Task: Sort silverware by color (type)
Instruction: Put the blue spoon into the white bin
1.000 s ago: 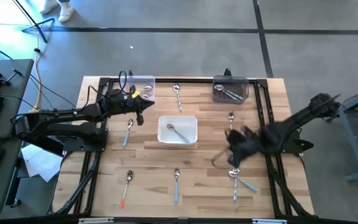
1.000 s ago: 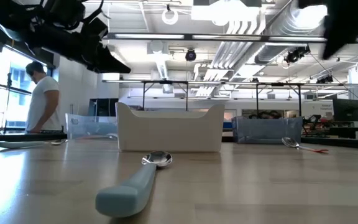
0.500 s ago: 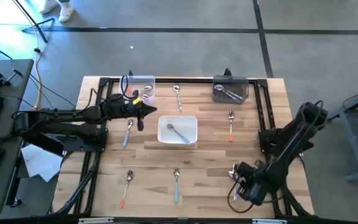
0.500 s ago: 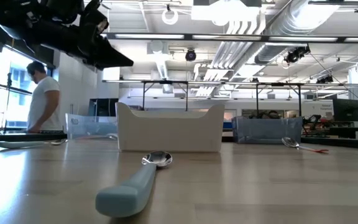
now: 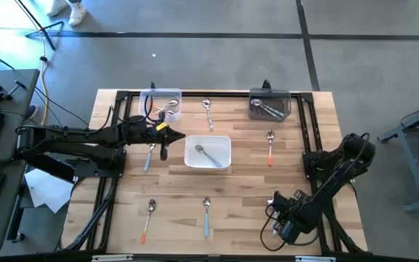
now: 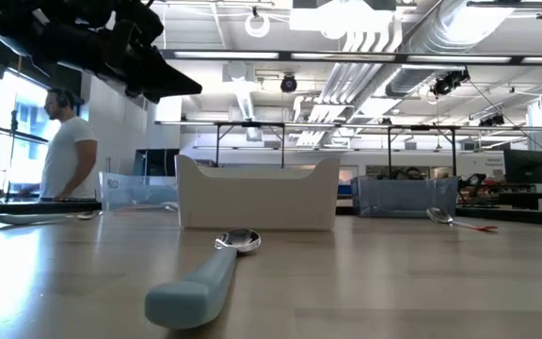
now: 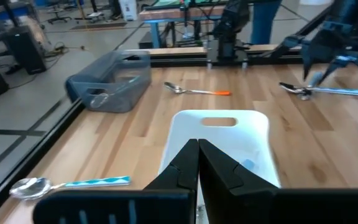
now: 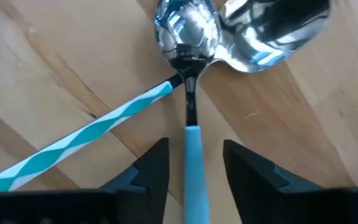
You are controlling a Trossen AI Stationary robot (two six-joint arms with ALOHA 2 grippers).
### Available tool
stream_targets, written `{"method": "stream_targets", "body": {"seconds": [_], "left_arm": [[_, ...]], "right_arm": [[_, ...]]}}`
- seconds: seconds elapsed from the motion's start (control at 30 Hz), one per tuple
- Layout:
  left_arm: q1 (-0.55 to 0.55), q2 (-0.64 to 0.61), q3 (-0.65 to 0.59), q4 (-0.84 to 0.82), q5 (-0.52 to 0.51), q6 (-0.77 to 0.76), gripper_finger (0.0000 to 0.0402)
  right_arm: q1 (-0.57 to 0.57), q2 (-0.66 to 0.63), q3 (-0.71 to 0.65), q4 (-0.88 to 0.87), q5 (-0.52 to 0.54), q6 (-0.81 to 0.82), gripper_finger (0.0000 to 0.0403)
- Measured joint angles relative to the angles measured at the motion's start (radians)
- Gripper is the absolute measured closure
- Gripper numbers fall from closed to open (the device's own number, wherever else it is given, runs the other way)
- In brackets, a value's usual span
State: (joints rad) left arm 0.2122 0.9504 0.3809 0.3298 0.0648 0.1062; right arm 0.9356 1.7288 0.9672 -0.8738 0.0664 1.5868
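My right gripper (image 8: 193,168) is open and low over two crossed spoons near the table's front right (image 5: 276,211). Its fingers stand on either side of a light-blue spoon handle (image 8: 193,155) without touching it. A spoon with a teal-striped handle (image 8: 86,140) lies crossed under that one, and the light-blue spoon's bowl rests on the striped spoon's neck. My left gripper (image 5: 164,140) is shut with nothing in it. It hovers by the left edge of the white bin (image 5: 224,142), which holds one spoon (image 5: 209,155).
A clear bin (image 5: 162,98) stands at the far left and a grey bin (image 5: 269,104) holding spoons at the far right. Loose spoons lie at the far middle (image 5: 208,113), centre right (image 5: 270,145), centre left (image 5: 150,154), front left (image 5: 148,218) and front middle (image 5: 206,215). A person (image 6: 64,155) stands beyond the table.
My right gripper has swung from the table's right middle toward the near edge and come down over the two crossed spoons. My left gripper has drifted a little toward the near edge, away from the clear bin, and stays shut.
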Motion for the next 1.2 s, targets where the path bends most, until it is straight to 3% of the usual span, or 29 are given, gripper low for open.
{"method": "stream_targets", "body": {"seconds": [0.23, 0.43, 0.63, 0.87, 1.03, 1.2], "left_arm": [[-0.041, 0.004, -0.001, 0.004, 0.002, 0.011, 0.0401], [-0.077, 0.004, -0.001, 0.003, 0.001, 0.035, 0.0401], [-0.095, 0.004, -0.001, -0.012, -0.010, 0.037, 0.0401], [-0.110, 0.004, -0.001, -0.019, -0.053, 0.024, 0.0401], [-0.104, 0.004, -0.031, 0.009, -0.062, 0.043, 0.0401], [-0.050, 0.004, -0.120, 0.136, -0.097, -0.014, 0.0401]], "right_arm": [[0.000, 0.014, 0.002, 0.025, -0.007, -0.023, 0.0317], [-0.001, 0.013, 0.002, 0.029, -0.026, -0.029, 0.0388], [-0.019, -0.050, -0.002, 0.009, -0.091, -0.043, 0.0377], [-0.053, -0.199, -0.002, -0.027, -0.070, -0.045, 0.0395], [-0.183, -0.289, 0.000, -0.023, 0.071, -0.181, 0.0386], [-0.429, -0.273, 0.098, 0.004, 0.154, -0.523, 0.0386]]}}
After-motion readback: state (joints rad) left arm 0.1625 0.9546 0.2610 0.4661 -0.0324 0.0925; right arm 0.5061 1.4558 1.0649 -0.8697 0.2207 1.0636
